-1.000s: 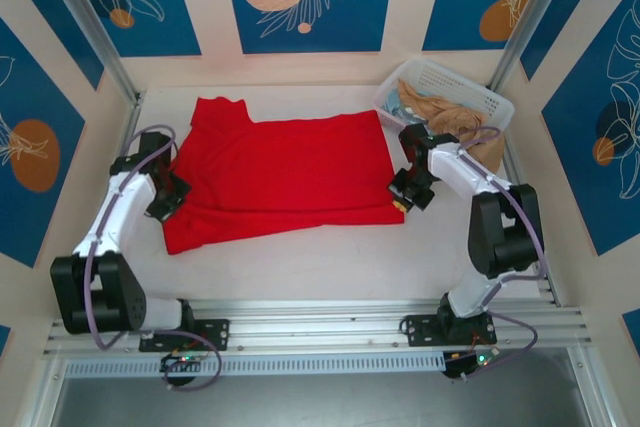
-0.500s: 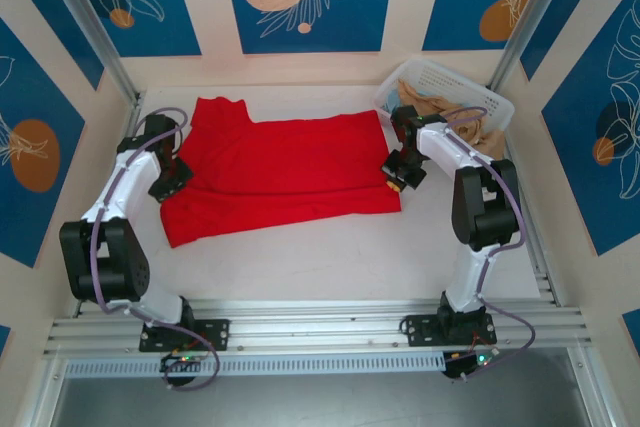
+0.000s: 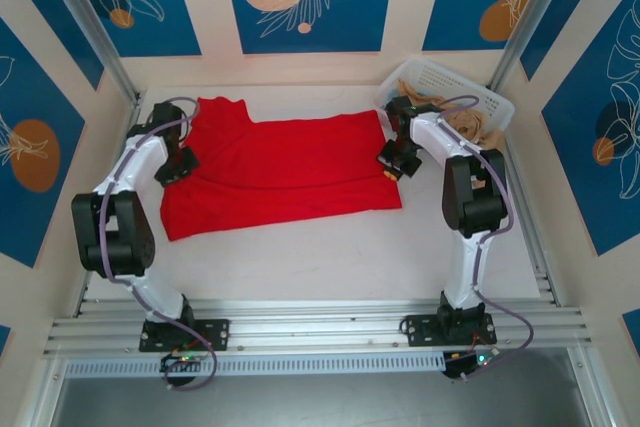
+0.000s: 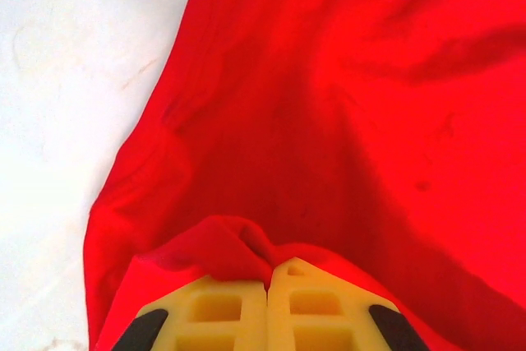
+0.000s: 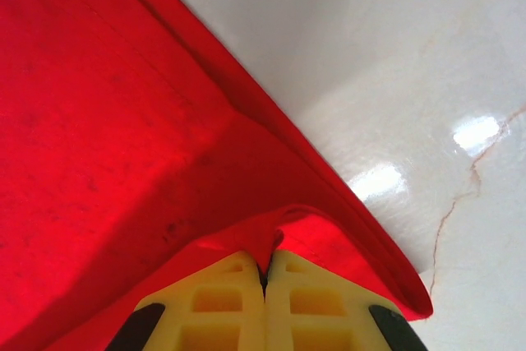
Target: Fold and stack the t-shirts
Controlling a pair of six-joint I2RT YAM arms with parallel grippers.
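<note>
A bright red t-shirt [image 3: 280, 172] lies spread across the middle of the white table, partly doubled over on itself. At its left edge my left gripper [image 3: 180, 165] is shut, and the left wrist view has the yellow fingers [image 4: 214, 310] pinching a bunched fold of the t-shirt [image 4: 329, 121]. My right gripper [image 3: 390, 167] sits at the shirt's right edge. Its yellow fingers [image 5: 312, 302] are shut on a pinch of the t-shirt [image 5: 107, 121] close to a corner, with bare table beyond.
A white lattice basket [image 3: 470, 97] holding tan cloth stands at the back right, just behind the right arm. Metal frame posts [image 3: 95, 32] rise at the back corners. Bare white table [image 3: 320, 257] stretches in front of the shirt.
Both grippers have moved toward the far side of the table with the shirt's edges in them. The lifted layer has travelled back over the rest of the shirt.
</note>
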